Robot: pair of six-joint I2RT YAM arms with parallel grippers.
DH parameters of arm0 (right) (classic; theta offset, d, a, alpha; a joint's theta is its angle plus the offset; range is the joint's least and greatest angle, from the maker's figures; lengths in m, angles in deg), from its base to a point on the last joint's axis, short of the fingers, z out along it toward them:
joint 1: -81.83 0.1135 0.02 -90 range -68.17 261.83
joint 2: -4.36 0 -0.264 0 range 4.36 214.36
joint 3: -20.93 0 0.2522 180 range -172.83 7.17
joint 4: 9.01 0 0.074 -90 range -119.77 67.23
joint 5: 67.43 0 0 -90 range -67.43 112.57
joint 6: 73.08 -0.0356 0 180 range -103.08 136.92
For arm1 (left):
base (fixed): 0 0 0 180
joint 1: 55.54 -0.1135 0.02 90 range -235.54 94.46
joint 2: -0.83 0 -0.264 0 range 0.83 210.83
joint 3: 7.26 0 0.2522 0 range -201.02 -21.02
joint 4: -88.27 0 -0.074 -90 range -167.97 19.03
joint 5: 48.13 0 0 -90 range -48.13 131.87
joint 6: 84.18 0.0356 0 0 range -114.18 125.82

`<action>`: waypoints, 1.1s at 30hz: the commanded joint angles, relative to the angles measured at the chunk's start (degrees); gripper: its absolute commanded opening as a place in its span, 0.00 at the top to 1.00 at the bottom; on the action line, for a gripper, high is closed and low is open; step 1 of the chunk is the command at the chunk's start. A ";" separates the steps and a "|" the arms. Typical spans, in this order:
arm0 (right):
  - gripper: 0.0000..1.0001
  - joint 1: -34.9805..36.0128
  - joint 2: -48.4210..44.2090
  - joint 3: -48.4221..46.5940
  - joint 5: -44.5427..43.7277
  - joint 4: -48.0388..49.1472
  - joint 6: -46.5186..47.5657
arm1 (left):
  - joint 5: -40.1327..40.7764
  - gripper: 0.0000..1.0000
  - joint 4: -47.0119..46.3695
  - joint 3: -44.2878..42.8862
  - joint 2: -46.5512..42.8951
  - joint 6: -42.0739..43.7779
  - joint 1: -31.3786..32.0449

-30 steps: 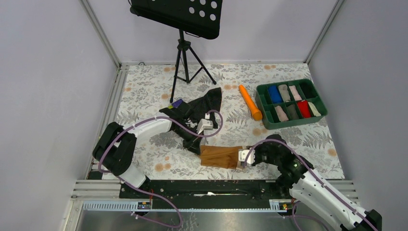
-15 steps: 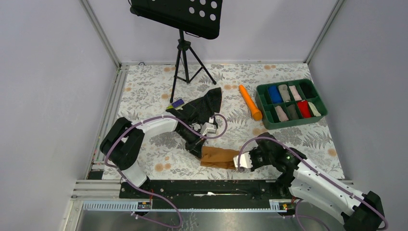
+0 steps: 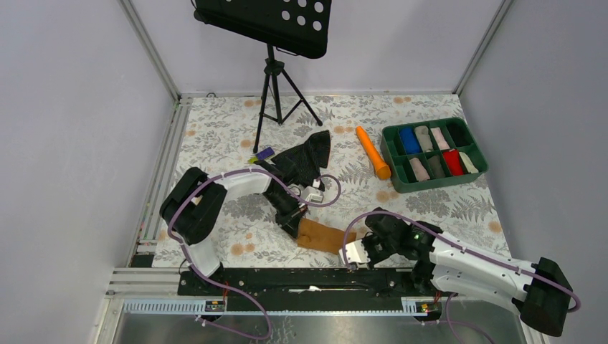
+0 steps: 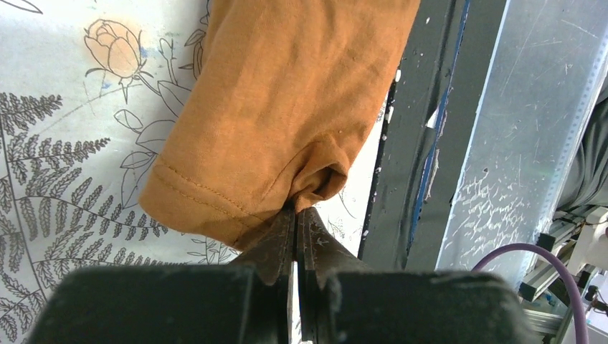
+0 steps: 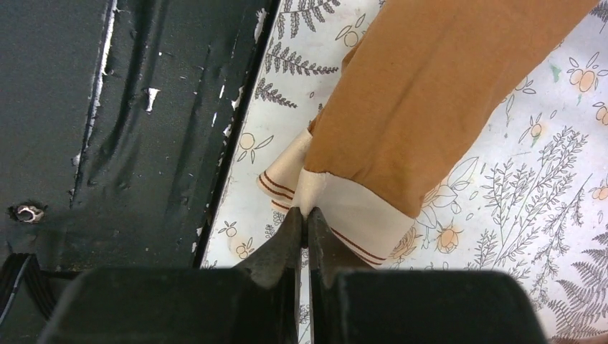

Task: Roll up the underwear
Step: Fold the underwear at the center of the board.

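Grip on both ends: my left pincer (image 4: 296, 211) is closed tight on a puckered fold of the underwear (image 3: 320, 235) at its hemmed corner, and my right pincer (image 5: 308, 213) is closed on the pale waistband (image 5: 358, 215) at the other end.

The garment sits in the lower middle of the overhead view, on the floral bench (image 3: 229, 136), just above the black rail (image 3: 301, 279).

A second ago it lay there as a wider, flatter brown patch. Now it looks shorter and slanted, with its right end dipped towards the rail. My right pincer has moved down and left with that end, and the arm behind it has swung higher across the bottom right of the frame. My left pincer, which was already at the brown cloth's left end, has barely moved.

The orange cylinder (image 3: 373, 161) and the green tray (image 3: 434, 154) in the upper right have not shifted.
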 commanded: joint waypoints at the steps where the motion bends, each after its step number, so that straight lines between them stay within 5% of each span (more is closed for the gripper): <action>1: 1.00 1.20 -0.26 -0.13 -0.99 -0.09 -1.30 | 0.64 1.00 1.79 -1.51 0.02 2.90 0.01; 7: 0.89 1.45 -0.02 0.05 0.86 -0.41 -0.67 | 0.76 1.00 1.90 -0.71 0.77 2.49 0.01; 16: 0.62 1.49 -1.49 -6.44 5.20 -6.55 -4.08 | 3.17 0.69 1.35 -2.05 -5.83 -0.06 -0.01; 25: 0.62 0.32 -4.28 -10.94 -1.30 -5.80 -16.69 | 4.15 0.56 6.18 -6.39 -10.98 -0.64 -1.03; 33: 0.73 -10.36 -3.85 -19.97 -1.46 -1.59 -34.21 | 8.02 0.54 -12.48 -6.13 -10.98 -19.35 3.94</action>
